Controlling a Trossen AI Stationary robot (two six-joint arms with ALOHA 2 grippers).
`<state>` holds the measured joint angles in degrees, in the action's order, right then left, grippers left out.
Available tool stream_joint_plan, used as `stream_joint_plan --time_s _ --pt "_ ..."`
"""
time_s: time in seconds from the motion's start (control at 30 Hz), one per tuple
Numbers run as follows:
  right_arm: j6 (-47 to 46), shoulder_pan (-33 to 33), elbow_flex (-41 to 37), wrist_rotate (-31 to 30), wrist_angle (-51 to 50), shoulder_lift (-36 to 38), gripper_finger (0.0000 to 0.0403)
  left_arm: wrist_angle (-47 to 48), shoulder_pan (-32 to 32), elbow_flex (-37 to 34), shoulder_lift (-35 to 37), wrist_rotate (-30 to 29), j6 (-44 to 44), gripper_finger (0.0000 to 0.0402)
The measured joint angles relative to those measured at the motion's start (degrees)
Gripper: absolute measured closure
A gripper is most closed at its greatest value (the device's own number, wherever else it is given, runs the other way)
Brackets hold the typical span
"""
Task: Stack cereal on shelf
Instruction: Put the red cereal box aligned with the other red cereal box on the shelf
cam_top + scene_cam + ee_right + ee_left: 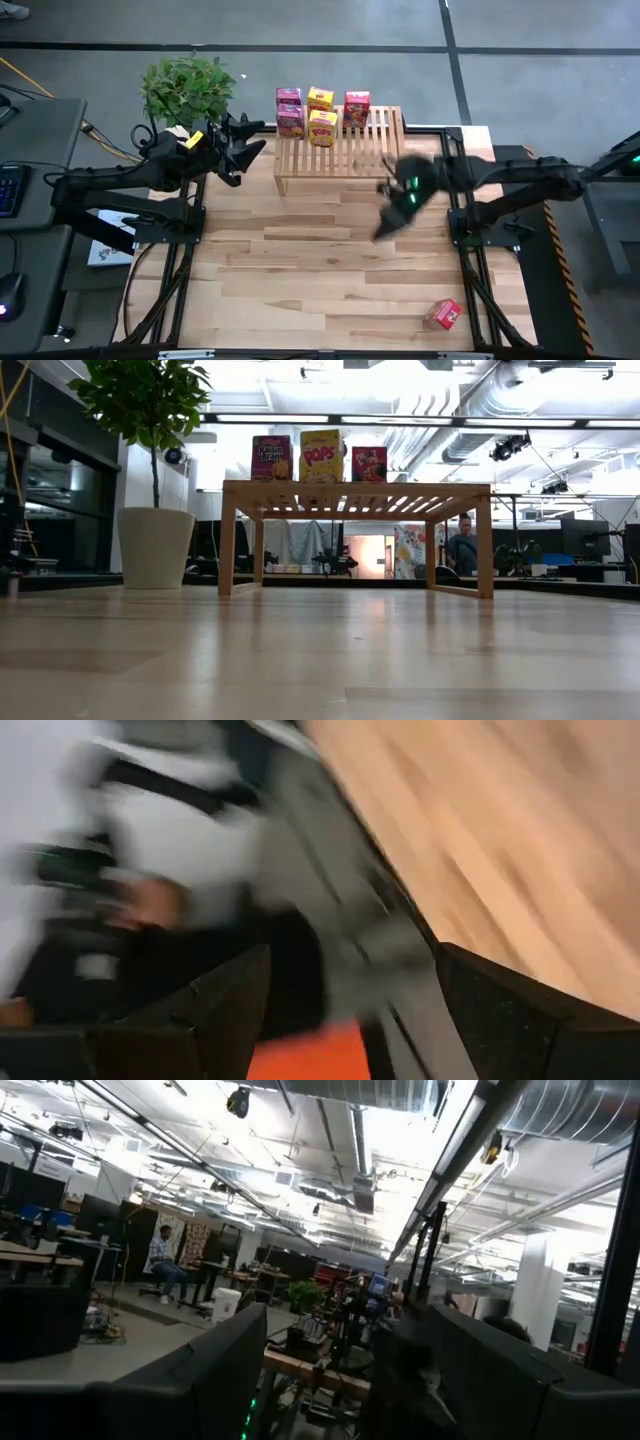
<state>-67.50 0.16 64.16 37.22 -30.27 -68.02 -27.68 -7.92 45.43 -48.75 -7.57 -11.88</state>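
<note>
The light-wood slatted shelf stands at the table's far side. On its top stand two pink cereal boxes, two yellow ones and a red one. The low view shows them upright as pink, yellow and red. Another red box lies on the table near its front right corner. My left gripper is open and empty, raised beside the shelf's left end. My right gripper is open and empty over the table, in front of the shelf's right part, and blurred.
A potted plant stands on the table's far left corner, close to my left arm. The wooden tabletop lies bare between the shelf and the red box. Black frame rails run along the table's sides.
</note>
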Motion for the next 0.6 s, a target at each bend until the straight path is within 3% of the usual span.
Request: stream_joint_plan --time_s 0.17,0.3,0.43,0.6 --pt "-10.78 14.87 0.00 -4.53 -25.44 0.32 0.0125 0.01 0.00 0.00 -0.15 -0.02 0.00 0.0133" --pt "-19.57 27.41 0.00 -7.80 -37.64 0.32 0.0125 -0.02 0.02 -0.02 -0.20 -0.63 0.00 0.0133" --pt "-23.56 37.88 0.00 -14.44 -40.69 0.32 0.0125 -0.09 0.01 -0.01 -0.20 -1.37 0.00 0.0133" --pt "-17.50 48.92 0.00 -28.92 -32.62 0.32 0.0125 -0.17 0.01 0.00 -0.20 -1.99 0.02 0.0133"
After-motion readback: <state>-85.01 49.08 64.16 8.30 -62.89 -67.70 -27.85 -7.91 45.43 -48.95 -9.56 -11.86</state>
